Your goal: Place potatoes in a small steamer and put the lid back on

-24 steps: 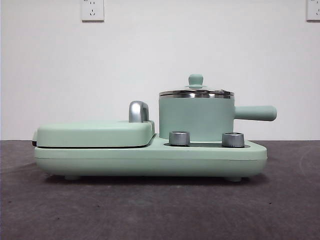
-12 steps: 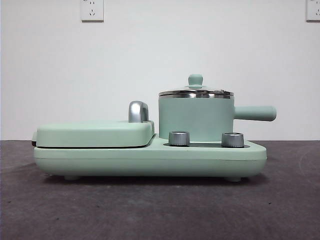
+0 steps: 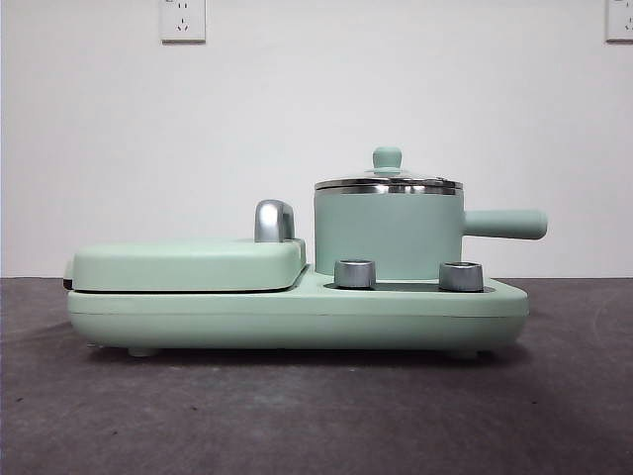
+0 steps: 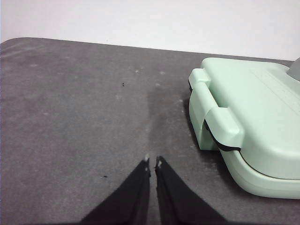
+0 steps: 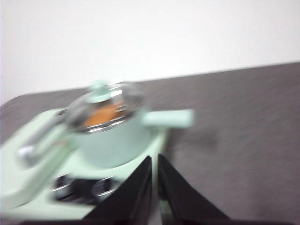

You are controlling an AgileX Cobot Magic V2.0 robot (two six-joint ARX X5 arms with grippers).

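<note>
Lid (image 3: 388, 182) sits flat on the steamer (image 3: 388, 236), knob up, rim to rim; orange potato (image 5: 104, 114) shows through the glass in the right wrist view, so it lies inside the steamer under the lid; judged: both task steps look done, nothing left to move. Steamer stands in its well on the mint base (image 3: 297, 315), side handle pointing away from the griddle cover (image 3: 188, 265); the two steel dials (image 3: 355, 273) sit on the base just in front of the steamer. Right gripper (image 5: 154, 161) hangs off the dial side of the steamer, apart from it, jaws nearly together, gripping nothing; view is blurred. Left gripper (image 4: 153, 162) is well away from the steamer, over bare table beyond the griddle end of the base, jaws almost closed, empty; likely parked since nothing needs holding. No arm shows in the front view. Table (image 3: 316, 416) is dark grey, matte, faintly mottled with pale smudges; wall (image 3: 316, 109) behind the steamer is plain white with two sockets (image 3: 183, 20) high up.
</note>
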